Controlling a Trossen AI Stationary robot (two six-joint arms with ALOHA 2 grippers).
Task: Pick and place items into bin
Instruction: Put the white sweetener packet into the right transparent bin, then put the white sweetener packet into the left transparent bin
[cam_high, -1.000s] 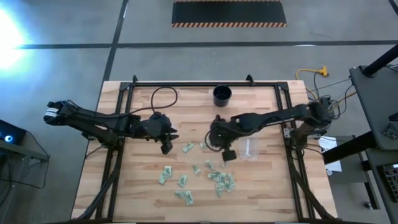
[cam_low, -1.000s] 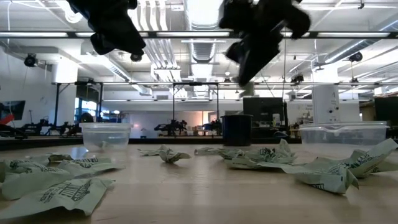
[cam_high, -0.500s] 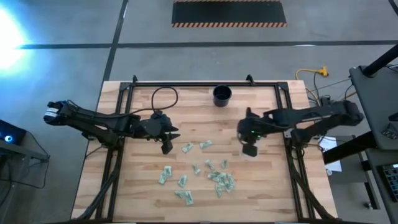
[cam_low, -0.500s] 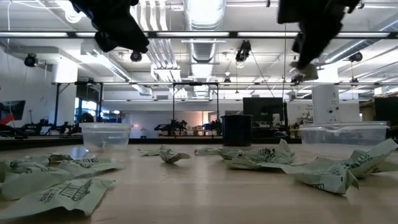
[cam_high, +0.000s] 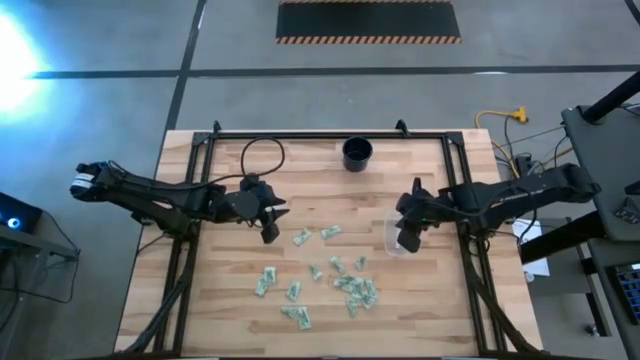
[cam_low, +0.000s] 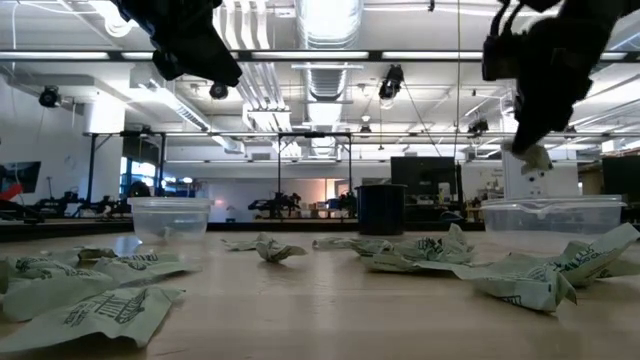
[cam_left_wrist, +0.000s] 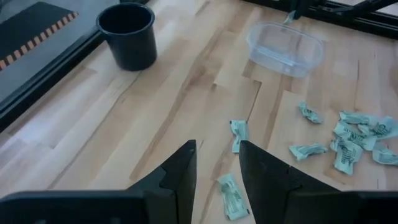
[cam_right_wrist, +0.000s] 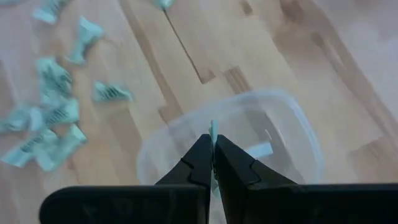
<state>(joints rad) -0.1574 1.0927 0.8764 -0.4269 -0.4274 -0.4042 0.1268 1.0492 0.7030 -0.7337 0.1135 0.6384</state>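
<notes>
Right end effector (cam_right_wrist: 212, 163) pinches packet (cam_right_wrist: 212, 132); print unreadable.

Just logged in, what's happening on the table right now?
The right hand is shut on a packet and holds it over the clear tub on the table's right side. The left hand hangs above the table's left part, holding nothing. Many packets still lie scattered on the wooden table.
</notes>
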